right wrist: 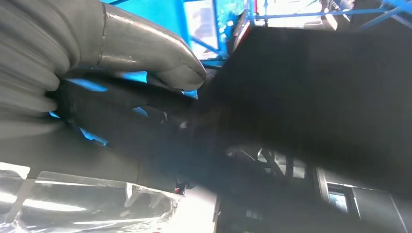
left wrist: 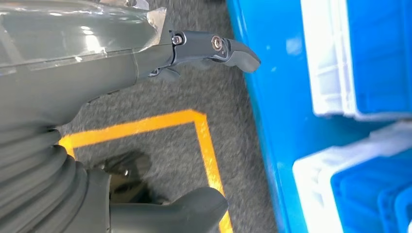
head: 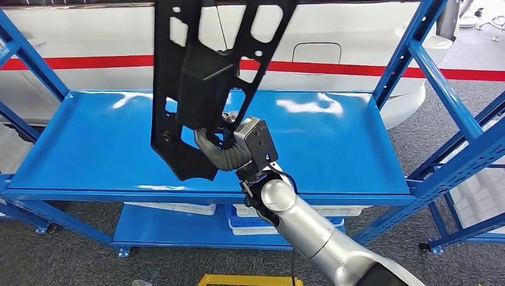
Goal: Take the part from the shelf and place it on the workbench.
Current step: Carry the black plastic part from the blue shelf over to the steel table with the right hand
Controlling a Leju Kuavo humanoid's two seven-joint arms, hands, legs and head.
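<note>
A large black plastic part (head: 202, 77) with cut-out holes stands nearly upright above the blue shelf board (head: 333, 149), reaching past the top of the head view. My right hand (head: 223, 146) grips its lower portion from the right side. In the right wrist view the grey thumb (right wrist: 160, 60) presses on the dark part (right wrist: 311, 97). My left hand (left wrist: 160, 126) hangs low beside the shelf's bottom level, fingers apart and holding nothing.
Blue shelf uprights (head: 429, 77) frame both sides. White and blue bins (head: 256, 217) sit on the lower level, also seen as bins (left wrist: 359, 58) near my left hand. A yellow floor line (left wrist: 204, 141) marks the grey carpet. A white vehicle with a red band in front of it stands behind.
</note>
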